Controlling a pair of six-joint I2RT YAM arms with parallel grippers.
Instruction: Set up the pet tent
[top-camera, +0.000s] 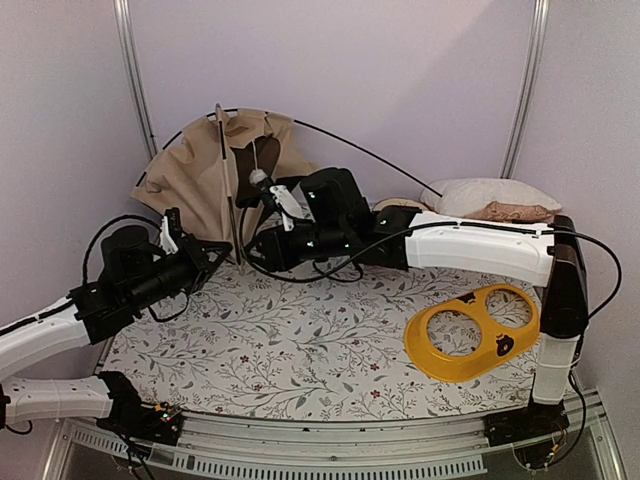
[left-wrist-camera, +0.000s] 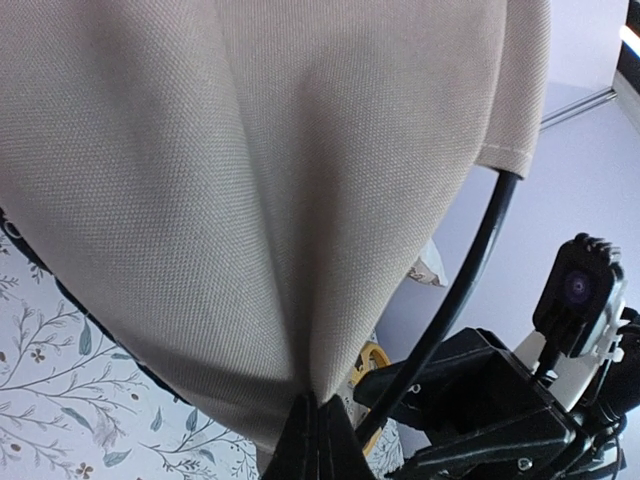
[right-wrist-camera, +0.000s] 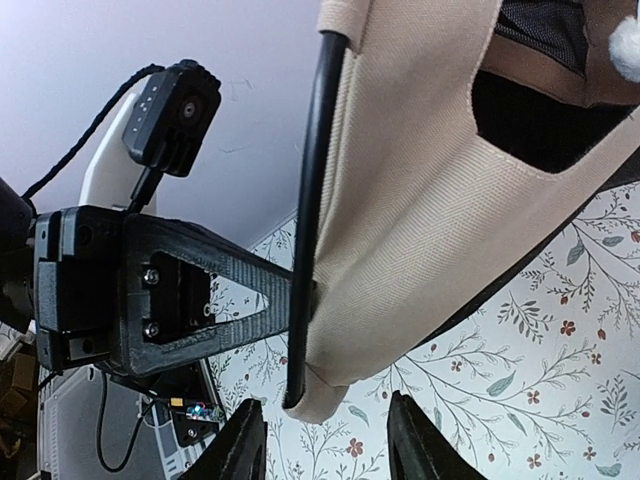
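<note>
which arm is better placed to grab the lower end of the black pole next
Probably right. The right hand is open, with the pole end just in front of it. The left hand is shut on the tent fabric, so it would have to let go first.

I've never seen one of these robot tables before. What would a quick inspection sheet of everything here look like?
Surface: floral-patterned table cover, lying flat.
Job's things: tan pet tent partly raised at back left; black pole arcs out of it.
Clutter: yellow two-hole ring near right; pillow back right.
End effectors: left end effector pinches the tent fabric; right end effector open around the pole's end.
Cables: black cable hangs in a loose loop.
Surroundings: pale walls, metal frame upright.
</note>
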